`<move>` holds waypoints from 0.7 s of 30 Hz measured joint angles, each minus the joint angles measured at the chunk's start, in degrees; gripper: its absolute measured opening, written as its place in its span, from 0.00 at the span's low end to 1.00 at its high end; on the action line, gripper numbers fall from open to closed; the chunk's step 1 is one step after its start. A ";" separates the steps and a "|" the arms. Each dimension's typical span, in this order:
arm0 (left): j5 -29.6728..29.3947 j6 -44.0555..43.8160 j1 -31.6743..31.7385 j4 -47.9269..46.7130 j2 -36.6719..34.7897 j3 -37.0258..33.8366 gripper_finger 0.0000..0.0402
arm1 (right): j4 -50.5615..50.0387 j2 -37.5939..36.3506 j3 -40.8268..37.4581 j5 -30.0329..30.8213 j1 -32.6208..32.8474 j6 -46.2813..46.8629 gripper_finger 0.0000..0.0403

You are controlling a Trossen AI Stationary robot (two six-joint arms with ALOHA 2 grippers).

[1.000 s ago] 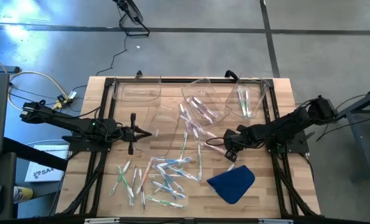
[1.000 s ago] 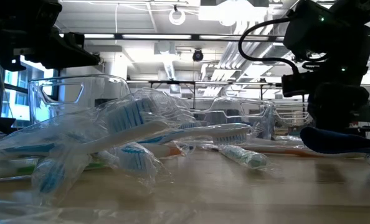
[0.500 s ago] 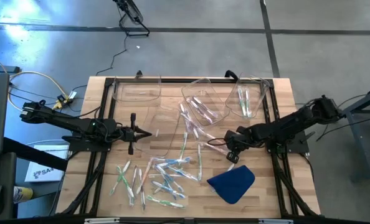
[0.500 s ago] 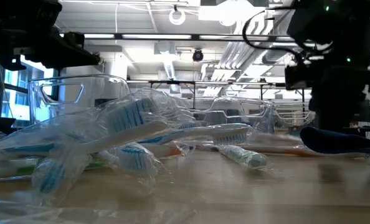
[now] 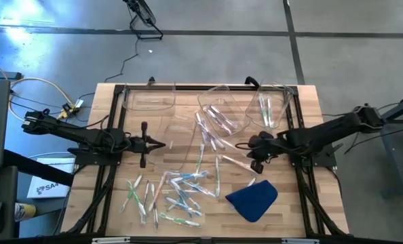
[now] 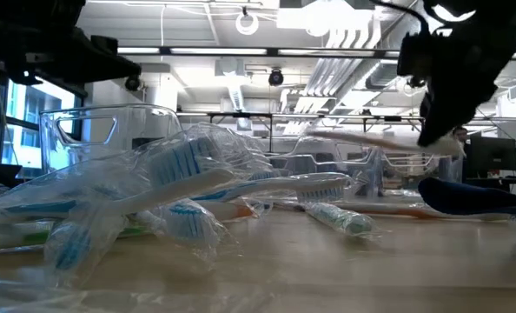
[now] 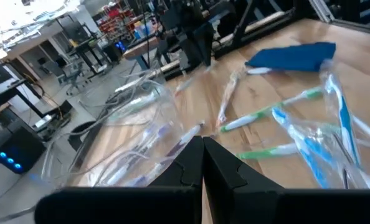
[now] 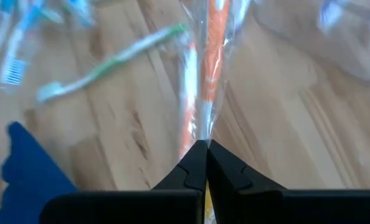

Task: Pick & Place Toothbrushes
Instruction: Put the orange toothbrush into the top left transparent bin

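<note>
Many wrapped toothbrushes [image 5: 178, 193] lie loose on the wooden table's near middle, and more lie in two clear bins. My right gripper [image 5: 255, 164] hangs over the table's right middle, just beyond the blue cloth [image 5: 252, 198]. It is shut on one orange-accented toothbrush in clear wrap [image 8: 211, 56], which shows raised in the low view [image 6: 371, 137]. My left gripper [image 5: 162, 144] hovers shut and empty at the left middle, its fingers [image 7: 191, 163] pointing roughly level over a clear bin [image 5: 180, 141]. My right gripper pinches the end of the toothbrush's clear wrap [image 8: 203, 132] between its two fingertips. The fingers slant down from the table's right side, in line with the brush. The toothbrush [image 5: 234, 163] sticks out beyond them toward the table's left, about level and clear of the table.
Three clear bins stand along the far edge: one at the left [image 5: 149, 100], a tilted one in the middle [image 5: 222, 108] with brushes, and one at the right [image 5: 269, 105] with brushes. More wrapped brushes [image 5: 205, 146] trail across the middle.
My right gripper has risen and drawn back a little toward the table's right edge. The wrapped orange toothbrush has come up with it off the table and now hangs about level in the air.
</note>
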 joint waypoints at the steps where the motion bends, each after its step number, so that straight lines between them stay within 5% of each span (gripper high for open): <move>1: 0.00 0.00 -0.01 0.73 0.00 0.00 0.00 | 0.01 -0.63 0.25 0.01 0.07 -0.70 0.00; 7: 0.00 0.00 -0.01 4.76 -0.01 0.00 0.00 | 3.14 -2.02 2.82 0.26 0.10 -5.04 0.01; 16: -0.24 -0.28 0.01 18.56 -0.03 0.00 0.00 | 21.39 -2.00 3.29 7.07 0.10 -19.18 0.01; 21: -5.93 -5.44 0.06 21.75 -0.05 0.14 0.00 | 30.09 -0.84 3.29 11.52 0.08 -27.78 0.01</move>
